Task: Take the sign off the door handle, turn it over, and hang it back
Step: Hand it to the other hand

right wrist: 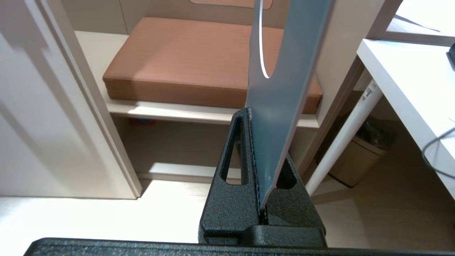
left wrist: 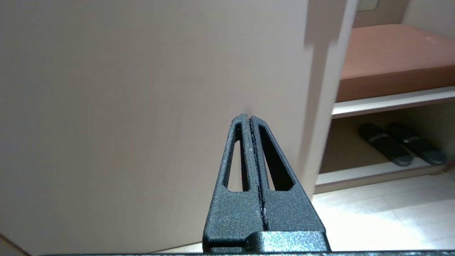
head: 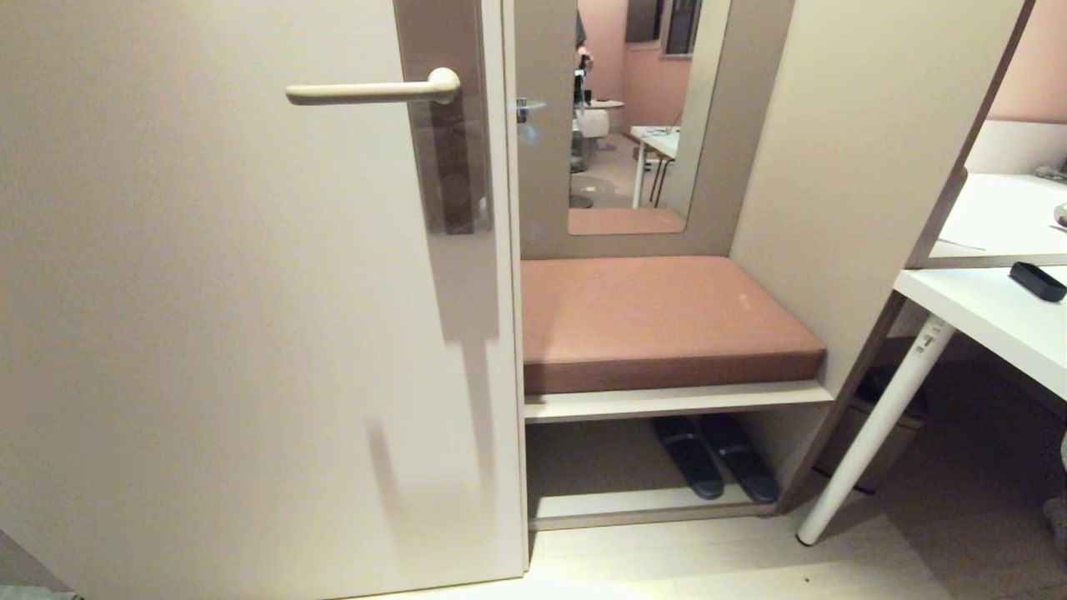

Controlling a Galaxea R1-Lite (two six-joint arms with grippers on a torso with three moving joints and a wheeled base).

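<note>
Sign pinched in right gripper; left gripper pressed together, empty; door handle bare.

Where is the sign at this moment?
The sign is off the door handle, clamped edge-on in the right tool; it shows only in the right wrist view, in front of the brown bench cushion.

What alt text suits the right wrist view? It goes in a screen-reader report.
The right gripper pinches the blue sign edge-on between its shut fingers. Beyond are a brown bench cushion, a white desk and a bin.
</note>
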